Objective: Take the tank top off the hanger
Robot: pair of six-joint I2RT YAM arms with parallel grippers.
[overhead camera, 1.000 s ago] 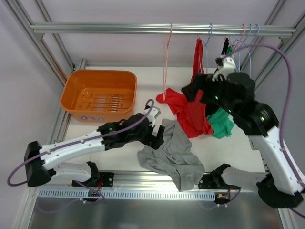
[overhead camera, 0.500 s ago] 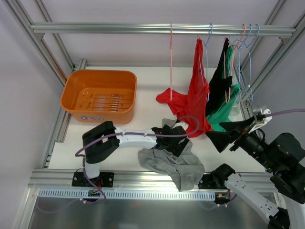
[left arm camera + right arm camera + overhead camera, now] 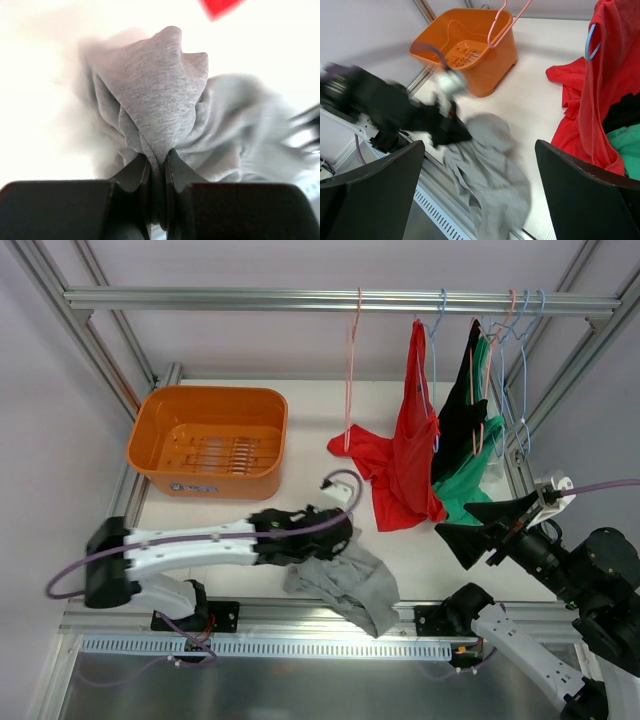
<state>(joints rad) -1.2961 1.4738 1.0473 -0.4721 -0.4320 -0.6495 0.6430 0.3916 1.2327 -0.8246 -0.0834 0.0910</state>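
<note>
A grey tank top point(image 3: 352, 583) point(image 3: 495, 165) lies crumpled on the table near the front edge, off any hanger. My left gripper point(image 3: 338, 540) point(image 3: 157, 170) is shut on a bunched fold of the grey tank top point(image 3: 160, 90) at its upper left. An empty pink hanger point(image 3: 350, 370) point(image 3: 507, 20) hangs on the rail. My right gripper point(image 3: 485, 528) point(image 3: 477, 145) stands open in the air at the near right, apart from the cloth, holding nothing.
A red tank top point(image 3: 410, 450) point(image 3: 605, 90) hangs on a blue hanger, its hem on the table. Black point(image 3: 462, 405) and green point(image 3: 470, 490) garments hang to its right. An orange basket point(image 3: 150, 430) point(image 3: 470, 20) stands at the back left.
My left gripper has shut on the grey tank top and dragged it a little left and nearer. My right arm pulled back from the hangers to the near right a second ago.
</note>
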